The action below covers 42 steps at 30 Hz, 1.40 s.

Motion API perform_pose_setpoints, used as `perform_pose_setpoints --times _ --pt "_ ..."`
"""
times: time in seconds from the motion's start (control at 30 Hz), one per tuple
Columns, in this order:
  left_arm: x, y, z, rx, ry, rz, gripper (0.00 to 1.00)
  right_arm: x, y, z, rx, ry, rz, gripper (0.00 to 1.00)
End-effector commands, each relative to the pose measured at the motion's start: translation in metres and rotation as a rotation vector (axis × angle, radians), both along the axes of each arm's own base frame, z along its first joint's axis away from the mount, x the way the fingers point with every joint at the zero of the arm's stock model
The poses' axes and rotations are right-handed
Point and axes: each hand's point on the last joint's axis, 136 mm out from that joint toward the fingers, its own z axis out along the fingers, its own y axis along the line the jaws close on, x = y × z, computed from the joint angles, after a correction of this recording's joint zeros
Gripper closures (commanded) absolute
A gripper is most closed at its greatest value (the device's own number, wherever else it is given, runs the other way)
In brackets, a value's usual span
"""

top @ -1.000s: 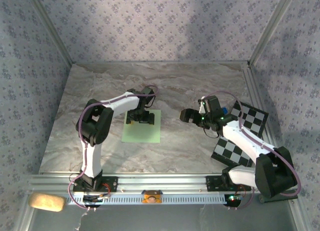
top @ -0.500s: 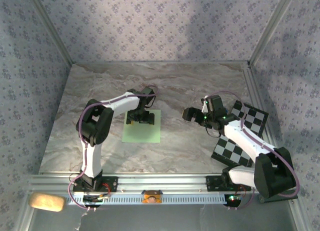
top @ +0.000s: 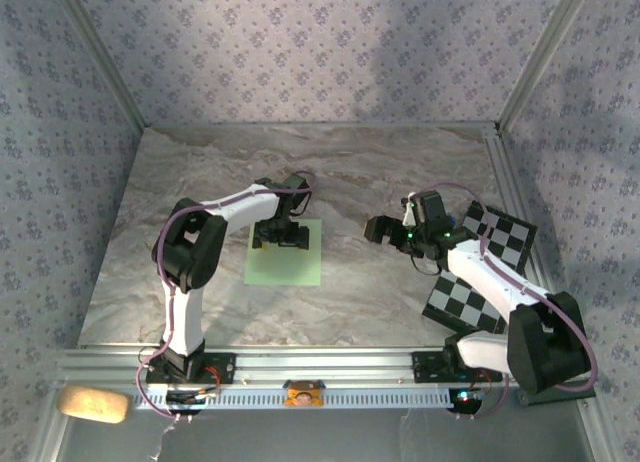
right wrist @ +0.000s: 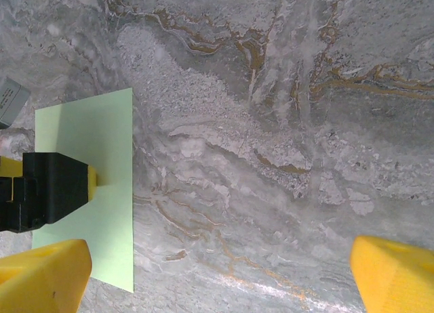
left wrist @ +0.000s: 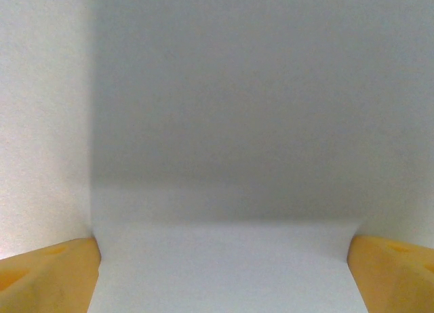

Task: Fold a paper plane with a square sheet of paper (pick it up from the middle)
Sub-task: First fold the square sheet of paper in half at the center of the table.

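Observation:
The square sheet of paper (top: 285, 259) is light green and lies flat on the marble table, left of centre. My left gripper (top: 281, 238) points down onto its far half, open, with a yellow fingertip (left wrist: 47, 276) at either side of bare paper (left wrist: 224, 157). In the right wrist view the sheet (right wrist: 95, 137) sits at the left with the left gripper's black body (right wrist: 47, 191) on it. My right gripper (top: 378, 229) hangs open over bare marble to the right of the sheet, nothing between its fingertips (right wrist: 400, 276). The paper plane is out of view.
A black-and-white checkered board (top: 480, 272) lies at the right, partly under the right arm. A tan pad (top: 93, 404) rests beyond the front rail at the lower left. Patterned walls close in the table on three sides.
The right gripper has drifted slightly to the right. The left gripper and the sheet have not moved.

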Motion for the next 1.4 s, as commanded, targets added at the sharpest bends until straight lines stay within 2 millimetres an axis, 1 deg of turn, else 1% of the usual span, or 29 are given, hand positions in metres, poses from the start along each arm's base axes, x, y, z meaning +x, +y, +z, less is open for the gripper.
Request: perform_pose_setpoints --times 0.0,0.23,0.47,0.53,0.7,0.9,1.03,1.17,1.27,1.37 --pt "-0.014 0.007 -0.016 0.066 0.055 -0.015 0.05 -0.002 0.004 -0.001 0.012 0.012 0.008 0.0" --pt "-0.021 0.003 -0.03 0.025 0.081 0.001 0.05 -0.004 0.003 -0.001 0.006 0.015 0.003 0.0" --pt "-0.022 0.009 -0.035 0.048 0.077 0.01 0.07 -0.005 0.004 0.0 0.009 0.013 0.0 0.0" --pt "-0.023 0.01 -0.037 0.056 0.083 0.009 0.08 -0.004 0.005 0.002 0.011 0.012 -0.003 0.0" --pt "-0.025 0.01 -0.039 0.049 0.084 0.009 0.09 -0.005 0.006 0.003 0.012 0.011 0.001 0.0" --pt "-0.024 0.009 -0.033 0.037 0.068 0.009 0.11 -0.004 0.008 0.005 0.013 0.004 0.0 0.0" --pt "-0.022 0.008 -0.027 0.034 0.051 0.008 0.08 -0.004 0.01 0.006 0.014 0.003 0.005 0.0" --pt "-0.017 0.005 -0.012 0.033 0.009 -0.002 0.06 -0.003 0.011 0.007 0.013 0.001 0.007 0.0" --pt "-0.013 0.004 0.001 0.02 -0.02 0.0 0.0 -0.004 0.012 0.007 0.012 0.0 0.009 0.0" --pt "-0.012 0.002 0.006 0.008 -0.031 0.002 0.0 -0.003 0.012 0.008 0.012 -0.003 0.01 0.0"
